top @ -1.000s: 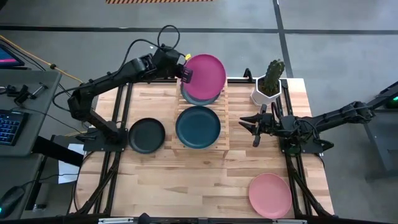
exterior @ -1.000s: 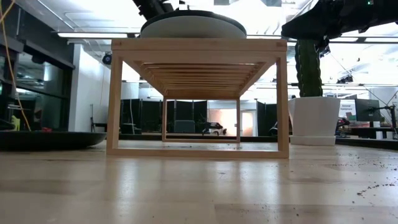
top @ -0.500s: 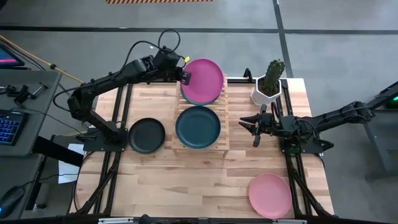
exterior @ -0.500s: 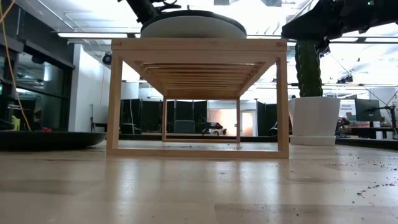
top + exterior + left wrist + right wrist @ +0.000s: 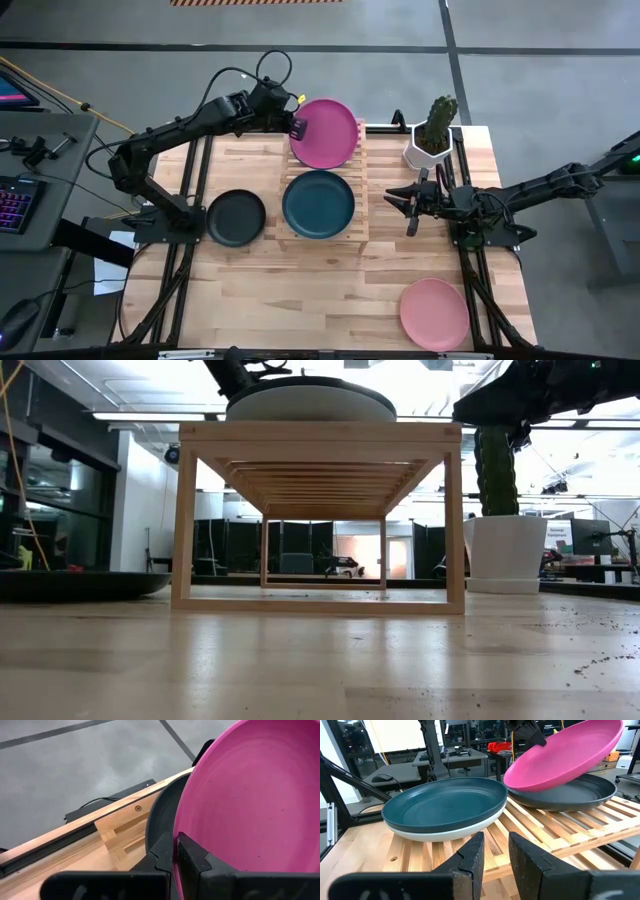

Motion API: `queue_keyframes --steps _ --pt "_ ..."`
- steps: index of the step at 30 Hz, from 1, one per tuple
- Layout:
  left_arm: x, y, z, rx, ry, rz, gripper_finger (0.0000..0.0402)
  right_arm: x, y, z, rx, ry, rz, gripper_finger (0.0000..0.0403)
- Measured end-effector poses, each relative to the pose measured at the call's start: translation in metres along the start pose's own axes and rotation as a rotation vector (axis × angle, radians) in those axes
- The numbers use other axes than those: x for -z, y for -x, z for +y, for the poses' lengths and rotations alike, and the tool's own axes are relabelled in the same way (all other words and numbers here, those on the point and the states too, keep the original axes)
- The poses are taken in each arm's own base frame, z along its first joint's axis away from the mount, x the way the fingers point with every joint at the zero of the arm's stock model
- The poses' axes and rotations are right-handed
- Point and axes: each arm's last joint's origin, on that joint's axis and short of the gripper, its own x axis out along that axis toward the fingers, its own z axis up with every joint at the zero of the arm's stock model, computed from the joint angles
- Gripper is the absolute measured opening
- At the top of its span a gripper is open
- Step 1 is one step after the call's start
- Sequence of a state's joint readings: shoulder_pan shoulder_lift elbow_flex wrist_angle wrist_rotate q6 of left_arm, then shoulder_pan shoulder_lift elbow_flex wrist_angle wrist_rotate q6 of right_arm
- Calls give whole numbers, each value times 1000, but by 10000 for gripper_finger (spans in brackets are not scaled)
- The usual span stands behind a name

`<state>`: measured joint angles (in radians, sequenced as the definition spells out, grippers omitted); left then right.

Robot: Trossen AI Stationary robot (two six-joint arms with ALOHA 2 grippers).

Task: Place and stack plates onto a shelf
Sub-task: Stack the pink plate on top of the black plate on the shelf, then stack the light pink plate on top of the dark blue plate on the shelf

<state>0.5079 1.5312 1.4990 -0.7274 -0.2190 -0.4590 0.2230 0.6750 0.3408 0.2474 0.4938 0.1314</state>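
Two arms show in the high view: the left hand [image 5: 298, 126], upper centre, pinches the magenta plate [image 5: 324, 132] over the shelf [image 5: 358, 190]; the right hand [image 5: 405, 208], centre-right, hangs slightly open, empty. In the right wrist view, the magenta plate tilts above a grey plate [image 5: 570, 794].

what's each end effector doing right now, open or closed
Left end effector: closed on the magenta plate, tilted over the dark plate on the shelf.
Right end effector: open, empty, beside the shelf.
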Motion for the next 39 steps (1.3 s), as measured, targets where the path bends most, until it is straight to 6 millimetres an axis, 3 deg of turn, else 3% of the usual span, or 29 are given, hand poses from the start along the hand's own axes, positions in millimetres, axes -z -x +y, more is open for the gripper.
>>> queue_keyframes --steps 20,27,32,35,39 --pt "1 3 -4 13 -84 11 97 0 0 0 0 2 3 80" --pt "-9 39 -6 66 -164 -90 121 0 0 0 0 2 4 80" --pt "30 52 -28 200 -287 -166 122 2 0 0 2 8 14 80" --pt "73 54 -41 318 -336 -268 122 2 0 0 3 10 19 80" --pt "144 48 -45 502 -428 -386 122 2 0 0 2 7 19 80"
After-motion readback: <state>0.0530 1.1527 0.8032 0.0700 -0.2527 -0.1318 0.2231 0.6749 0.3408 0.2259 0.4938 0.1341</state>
